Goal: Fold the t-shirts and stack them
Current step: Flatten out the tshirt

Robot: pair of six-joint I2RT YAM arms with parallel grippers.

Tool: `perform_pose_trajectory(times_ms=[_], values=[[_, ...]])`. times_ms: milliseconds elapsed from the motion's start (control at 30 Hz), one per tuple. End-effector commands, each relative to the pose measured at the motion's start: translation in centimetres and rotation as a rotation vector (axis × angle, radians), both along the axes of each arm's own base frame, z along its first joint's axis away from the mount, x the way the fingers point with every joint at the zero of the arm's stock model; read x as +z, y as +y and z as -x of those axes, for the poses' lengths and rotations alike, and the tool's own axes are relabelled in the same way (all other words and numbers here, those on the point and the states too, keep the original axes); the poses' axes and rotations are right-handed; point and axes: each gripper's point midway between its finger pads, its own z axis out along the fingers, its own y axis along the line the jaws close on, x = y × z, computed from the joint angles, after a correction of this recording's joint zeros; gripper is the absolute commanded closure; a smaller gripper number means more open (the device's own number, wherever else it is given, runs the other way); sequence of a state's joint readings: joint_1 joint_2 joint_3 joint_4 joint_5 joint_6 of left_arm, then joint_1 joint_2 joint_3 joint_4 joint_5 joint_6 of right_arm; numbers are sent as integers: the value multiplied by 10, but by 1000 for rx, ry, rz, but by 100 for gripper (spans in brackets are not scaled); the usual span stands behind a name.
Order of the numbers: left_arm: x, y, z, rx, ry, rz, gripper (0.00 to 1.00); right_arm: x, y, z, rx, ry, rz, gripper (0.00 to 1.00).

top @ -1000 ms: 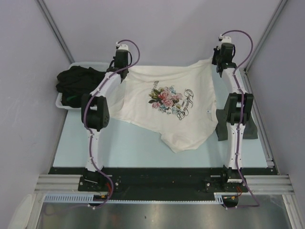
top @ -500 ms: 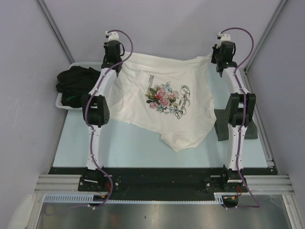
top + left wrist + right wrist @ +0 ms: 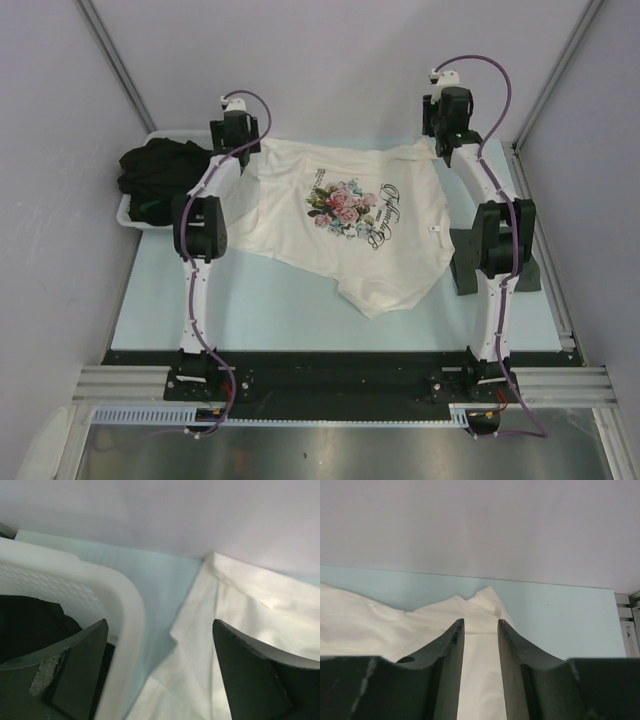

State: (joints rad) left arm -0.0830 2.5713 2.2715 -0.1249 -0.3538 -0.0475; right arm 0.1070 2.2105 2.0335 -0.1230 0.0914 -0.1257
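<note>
The cream-white t-shirt [image 3: 350,215] with the rose print lies spread on the pale blue table, print up. My left gripper [image 3: 240,152] hovers over its far left corner with its jaws wide apart. In the left wrist view, the left gripper [image 3: 160,621] has the tub's rim, the shirt edge [image 3: 240,600] and table below it. My right gripper [image 3: 443,145] is over the far right corner. In the right wrist view, the right gripper [image 3: 480,621] is open a narrow gap above the cloth [image 3: 395,625], gripping nothing. Black t-shirts [image 3: 160,172] lie heaped in the tub [image 3: 30,625].
The white plastic tub [image 3: 135,215] stands at the far left; its rim [image 3: 117,595] shows between my left fingers. A dark stand [image 3: 530,272] sits by the right arm. Lilac walls close in at the back and on both sides.
Both grippers have opened and let go of the cream shirt's far corners, and the cloth has settled flat. The left gripper moved left and the right gripper shifted left.
</note>
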Motion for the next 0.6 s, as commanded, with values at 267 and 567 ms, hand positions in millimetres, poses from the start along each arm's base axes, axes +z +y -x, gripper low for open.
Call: perform_pose_trajectory(times_ms=[267, 567], values=[[166, -117, 139, -261, -16, 103, 9, 90, 37, 96, 10, 7, -183, 59], [135, -155, 243, -371, 152, 116, 11, 35, 41, 184, 29, 234, -286, 59]])
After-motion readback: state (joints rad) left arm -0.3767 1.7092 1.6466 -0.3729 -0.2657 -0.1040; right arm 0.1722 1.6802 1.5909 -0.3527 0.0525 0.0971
